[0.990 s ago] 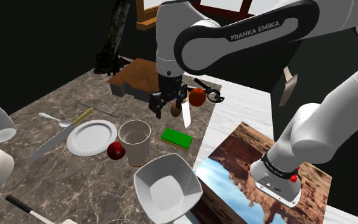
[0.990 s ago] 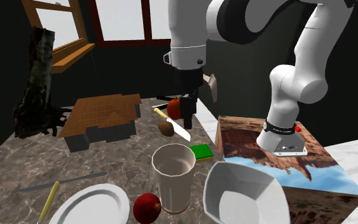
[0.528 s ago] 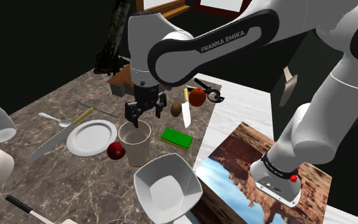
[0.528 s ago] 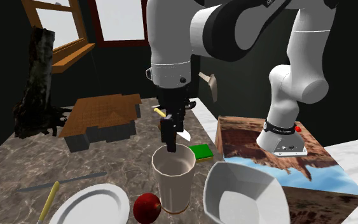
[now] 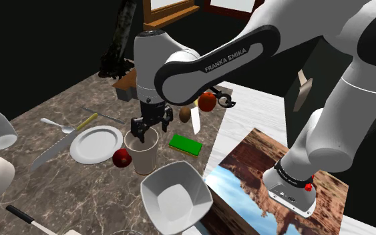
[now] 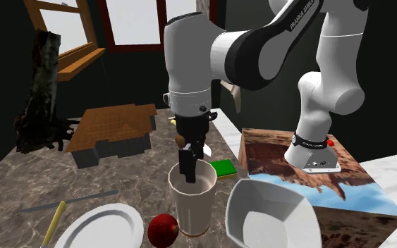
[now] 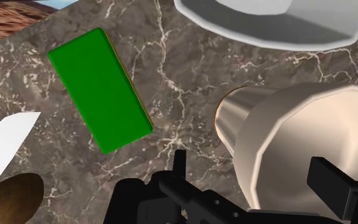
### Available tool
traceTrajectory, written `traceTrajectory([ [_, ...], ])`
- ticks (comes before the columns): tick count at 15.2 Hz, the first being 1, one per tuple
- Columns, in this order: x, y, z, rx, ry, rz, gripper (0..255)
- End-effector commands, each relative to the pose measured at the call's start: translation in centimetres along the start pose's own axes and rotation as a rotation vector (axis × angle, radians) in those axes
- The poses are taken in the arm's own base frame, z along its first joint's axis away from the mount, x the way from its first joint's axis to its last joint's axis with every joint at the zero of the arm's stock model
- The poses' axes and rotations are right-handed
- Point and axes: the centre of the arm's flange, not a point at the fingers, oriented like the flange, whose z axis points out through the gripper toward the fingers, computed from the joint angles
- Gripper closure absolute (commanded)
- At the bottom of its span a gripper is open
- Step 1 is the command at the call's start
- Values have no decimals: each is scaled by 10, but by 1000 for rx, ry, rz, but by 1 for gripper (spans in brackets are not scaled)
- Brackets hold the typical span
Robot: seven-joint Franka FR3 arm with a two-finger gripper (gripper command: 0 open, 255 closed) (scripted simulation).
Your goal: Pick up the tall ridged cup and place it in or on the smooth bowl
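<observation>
Two black fingers (image 7: 329, 180) of the gripper (image 7: 255, 170) stand apart, open and clasping nothing. In the wrist view one hangs over the mouth of the tall beige cup (image 7: 298, 137) while the other sits outside its wall, so they straddle the rim. In the shoulder view the gripper (image 5: 143, 132) points straight down at the top of the cup (image 5: 143, 152), and in the second exterior view the gripper (image 6: 187, 168) has its tips level with the rim of the cup (image 6: 193, 201). The cup stands upright on the dark marbled tabletop (image 5: 59, 180). The white bowl (image 5: 176, 197) rests near it, towards the shoulder view's lower right, apart from the cup; in the second exterior view the bowl (image 6: 267, 218) lies just beside the picture-covered stand (image 6: 316, 176). A red apple (image 5: 121, 158) sits just beside the cup's base, between it and a white plate (image 5: 96, 143). A green block (image 7: 100, 89) lies flat on the tabletop on the cup's other side. Farther back a white-bladed knife (image 5: 194, 120) and a brown kiwi (image 5: 184, 114) lie close together.
</observation>
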Motion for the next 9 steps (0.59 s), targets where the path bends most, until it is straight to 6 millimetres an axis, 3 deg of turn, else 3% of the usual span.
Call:
traceTrajectory([
  [1, 0, 0, 1, 0, 1, 0, 0],
  [6, 0, 0, 1, 0, 0, 0, 0],
  [7, 0, 0, 1, 0, 0, 0, 255],
  [9, 0, 0, 1, 0, 0, 0, 255],
])
